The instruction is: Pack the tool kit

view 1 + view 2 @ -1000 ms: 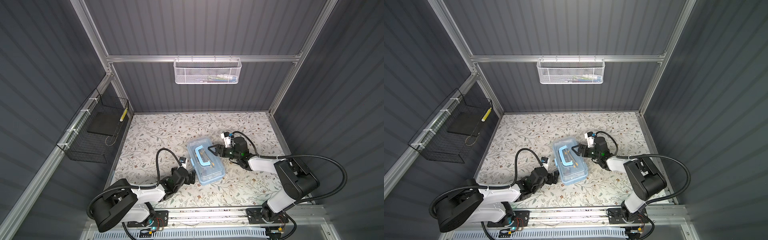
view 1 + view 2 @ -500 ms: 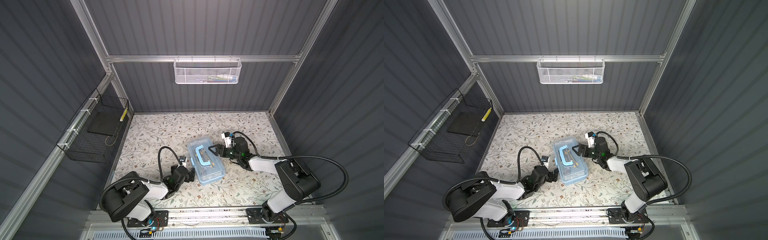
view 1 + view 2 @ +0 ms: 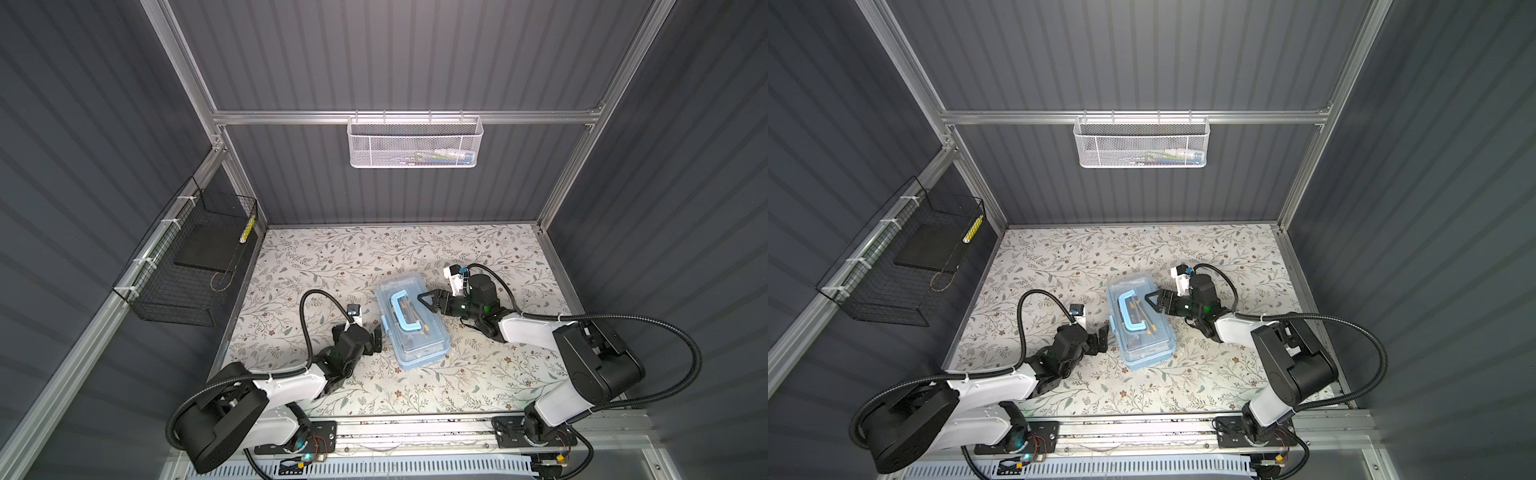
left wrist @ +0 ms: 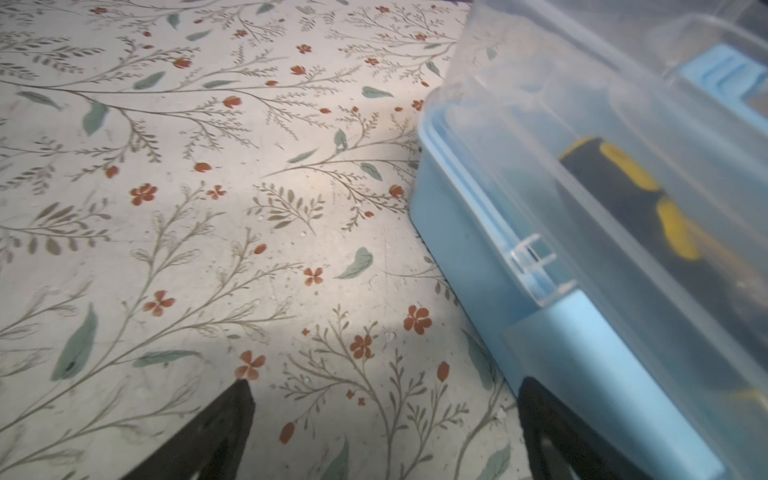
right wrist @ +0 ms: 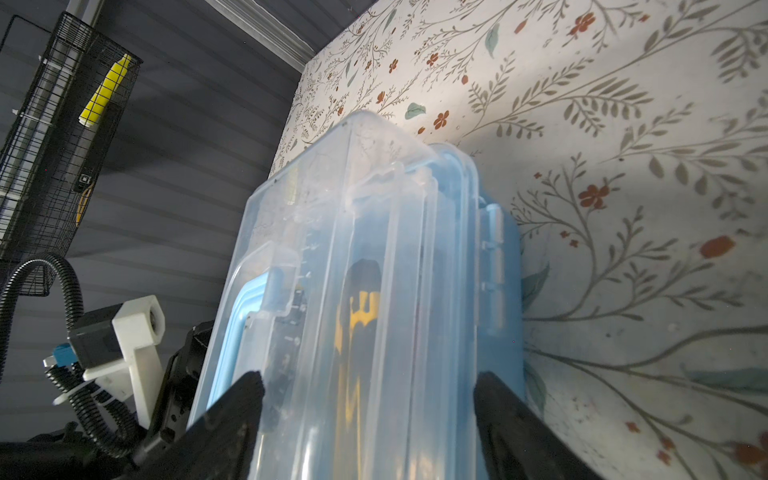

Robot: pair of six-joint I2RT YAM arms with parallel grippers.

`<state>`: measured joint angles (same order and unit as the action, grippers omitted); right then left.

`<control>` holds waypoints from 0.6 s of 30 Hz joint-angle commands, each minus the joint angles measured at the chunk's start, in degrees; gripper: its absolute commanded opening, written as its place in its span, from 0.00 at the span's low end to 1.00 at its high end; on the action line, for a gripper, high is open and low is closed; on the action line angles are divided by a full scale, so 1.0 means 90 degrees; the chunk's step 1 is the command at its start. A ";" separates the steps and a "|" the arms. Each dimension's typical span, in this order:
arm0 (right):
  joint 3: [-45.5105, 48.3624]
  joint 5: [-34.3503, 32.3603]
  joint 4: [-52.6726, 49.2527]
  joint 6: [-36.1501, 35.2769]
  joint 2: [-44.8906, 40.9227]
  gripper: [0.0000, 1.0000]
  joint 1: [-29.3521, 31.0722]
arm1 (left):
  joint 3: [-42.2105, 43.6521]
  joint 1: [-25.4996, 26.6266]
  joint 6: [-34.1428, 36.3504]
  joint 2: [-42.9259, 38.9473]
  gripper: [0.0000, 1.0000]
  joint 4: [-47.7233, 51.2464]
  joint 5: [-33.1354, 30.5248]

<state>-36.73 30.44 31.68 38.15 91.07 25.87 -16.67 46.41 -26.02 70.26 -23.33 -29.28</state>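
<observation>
Black jaws on your right gripper [image 5: 370, 399] stand wide apart, one finger over the clear lid, the other down the box's right long side, by the hinge. Can't tell from the pics whether the pads actually press the plastic, so treat it as straddling, not clamped. In both top views the right gripper [image 3: 428, 300] sits at the far-right part of the tool kit [image 3: 411, 320], tips reaching toward the handle [image 3: 403, 311].

Left gripper [image 4: 386, 415] jaws are fully apart too, holding nothing. One finger is right beside the box's left side at the latch [image 4: 536, 266]; whether it touches, can't tell. The other hangs over bare floral mat [image 4: 166, 208]. In a top view the left gripper [image 3: 1100, 336] sits just left of the box.

Box lies mid-mat, long axis running near-to-far, slightly skewed. Lid looks down, black/yellow tools [image 5: 357, 316] inside.

My read: packing's mostly done; the step in hand is securing the lid, i.e. the left-side latch.

To do it well:
- Keep the right arm bracing the far-right side so the box can't slide when you push from the left.
- Bring one left finger square onto the latch tab, press toward the box, not down.
- Go slow; light plastic on a smooth mat will prob skate or twist.
- Check the lid edge seats flush w/ the base before you let go.

Wire basket [image 3: 187, 266] on the left wall and mesh basket [image 3: 415, 141] on the far wall are well apart from this; ignore them.
</observation>
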 commanded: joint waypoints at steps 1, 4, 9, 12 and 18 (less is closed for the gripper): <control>0.0187 -0.0023 -0.0722 -0.0132 0.0201 0.80 0.0008 | 0.0056 -0.0054 -0.0581 -0.0444 1.00 0.1162 -0.0484; 0.0183 0.0004 -0.0693 -0.0147 0.0218 0.80 -0.0012 | 0.0200 -0.0089 -0.0624 -0.0794 1.00 0.1118 -0.0216; 0.0194 0.0036 -0.0659 -0.0167 0.0261 0.80 -0.0025 | 0.0279 -0.0084 -0.0139 -0.0715 1.00 0.0493 0.0770; 0.0185 0.0075 -0.0620 -0.0136 0.0301 0.80 -0.0045 | 0.0289 -0.0079 0.0039 -0.0374 1.00 0.0007 0.1291; 0.0201 0.0075 -0.0639 -0.0118 0.0289 0.81 -0.0061 | 0.0247 -0.0075 0.0123 0.0398 1.00 -0.0709 0.1981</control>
<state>-36.73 31.53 32.27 38.15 91.55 25.41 -14.87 46.02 -26.44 72.03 -24.75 -16.08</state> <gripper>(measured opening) 0.805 0.996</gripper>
